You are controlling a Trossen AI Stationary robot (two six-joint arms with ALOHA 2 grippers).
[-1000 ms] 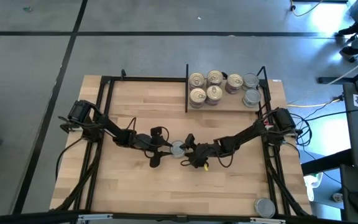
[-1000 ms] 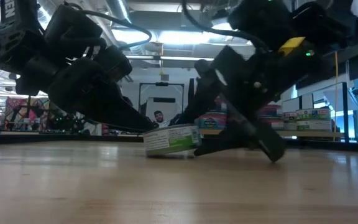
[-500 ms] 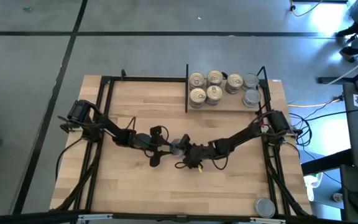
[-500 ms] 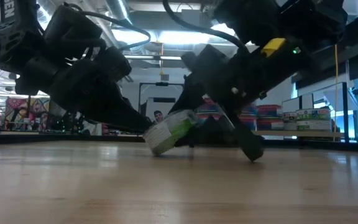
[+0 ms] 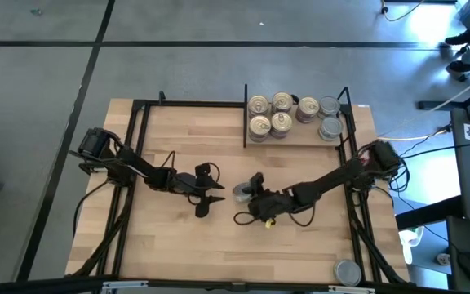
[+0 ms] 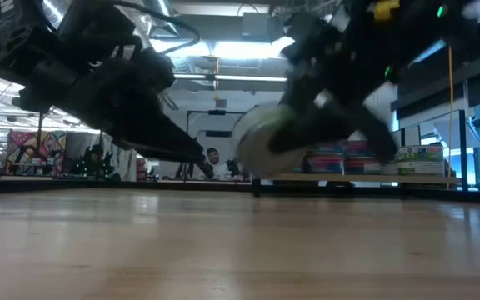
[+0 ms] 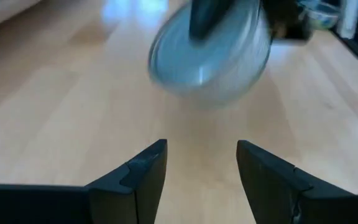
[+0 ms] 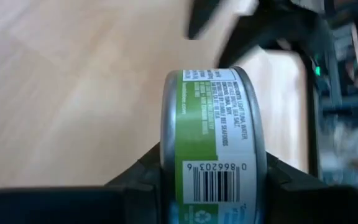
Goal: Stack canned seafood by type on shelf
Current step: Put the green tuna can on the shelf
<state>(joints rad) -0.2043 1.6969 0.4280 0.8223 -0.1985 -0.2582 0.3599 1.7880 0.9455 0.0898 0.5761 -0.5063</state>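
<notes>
Right pincer [image 5: 247, 191] is clamping a green-labelled, grey-ended tin [image 8: 213, 149] up off the worktop [image 5: 178, 245]; left pincer [image 5: 216, 193] is sitting apart, empty.

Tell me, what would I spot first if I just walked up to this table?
Probably the right claw in the middle of the table, lifting a green-labelled tin clear of the wood and tipped on its side. The left claw waits open just beside it. Then the tins packed on the shelf at the far edge, and one lone tin at the near right corner.
</notes>
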